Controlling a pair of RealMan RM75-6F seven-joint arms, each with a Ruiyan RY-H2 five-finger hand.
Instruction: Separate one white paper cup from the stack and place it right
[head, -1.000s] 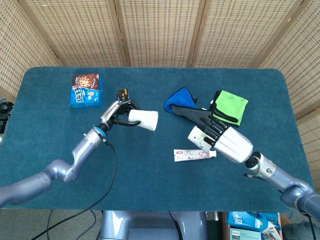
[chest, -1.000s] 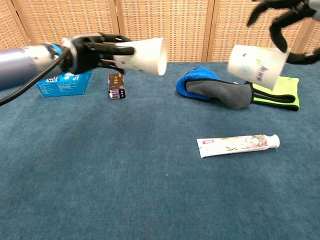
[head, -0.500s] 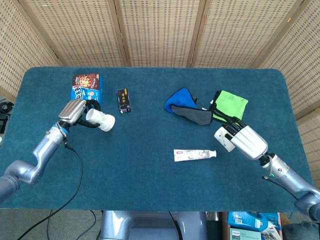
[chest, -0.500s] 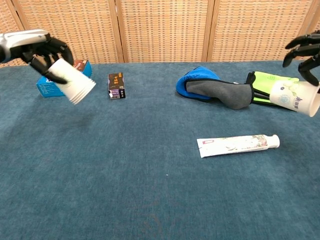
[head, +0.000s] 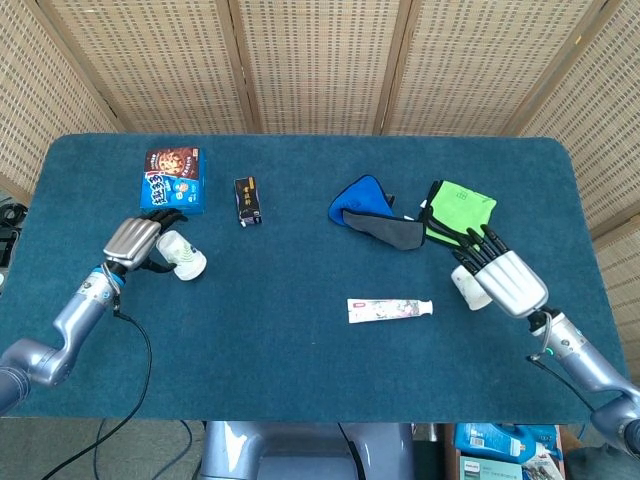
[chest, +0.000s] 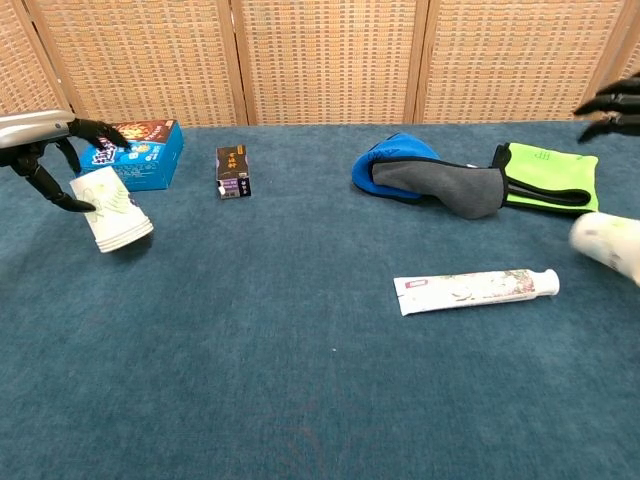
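Note:
The white paper cup stack (head: 183, 258) (chest: 110, 210) is tipped on its rim edge, base up, on the blue table at the left, rim toward the front right. My left hand (head: 135, 242) (chest: 45, 140) hovers just over its base, fingers spread above it and the thumb close against its side. One separate white cup (head: 468, 285) (chest: 610, 245) lies on its side at the right, blurred in the chest view. My right hand (head: 505, 272) (chest: 610, 103) is beside and above that cup with fingers spread, holding nothing.
A toothpaste tube (head: 390, 308) lies mid-table. Behind it are a blue-grey cloth (head: 368, 212) and a green cloth (head: 460, 212). A cookie box (head: 173, 180) and a small dark box (head: 247, 200) stand at the back left. The table's right edge (head: 590, 270) is near the right hand.
Both arms came down and outward. The right hand let go of the single cup, which now lies on the table. The left hand's fingers opened off the stack, now tipped on its rim edge on the table.

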